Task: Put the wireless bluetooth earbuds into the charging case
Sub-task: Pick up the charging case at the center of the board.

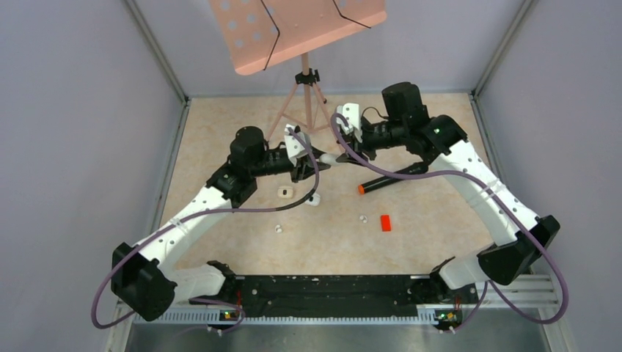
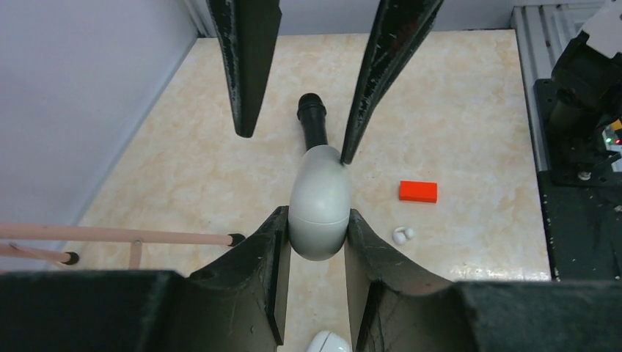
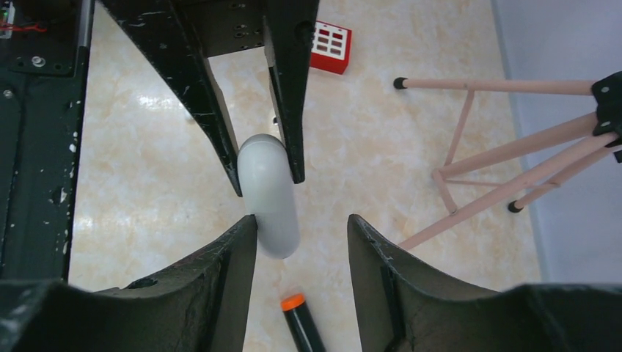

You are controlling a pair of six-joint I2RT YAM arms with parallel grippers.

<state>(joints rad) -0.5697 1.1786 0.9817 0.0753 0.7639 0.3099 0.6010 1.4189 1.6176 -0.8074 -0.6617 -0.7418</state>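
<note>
The table (image 1: 440,242) carries a pink music stand (image 1: 297,29) on a tripod at the middle of its far edge. It plays no part in the task.

Both arms reach in from the near edge and meet in the air just short of that stand, above the far half of the tabletop. The left gripper (image 2: 317,220) is clenched on the sides of the pale, pebble-shaped case (image 2: 319,198), holding it clear of the surface with its free end toward the other arm. The right gripper (image 3: 302,220) is spread around that free end. One finger touches the shell and the other stands apart, so it grips nothing. The lid seam looks closed. This looks like a steadying hold, so that the right fingers can work the lid open.

A black marker (image 1: 385,181) with an orange cap lies toward the right edge, and a red block (image 1: 385,223) lies nearer the middle.

The earbuds (image 1: 362,218) lie loose on the table toward the near edge, one just beside the block, and none is in the case.
</note>
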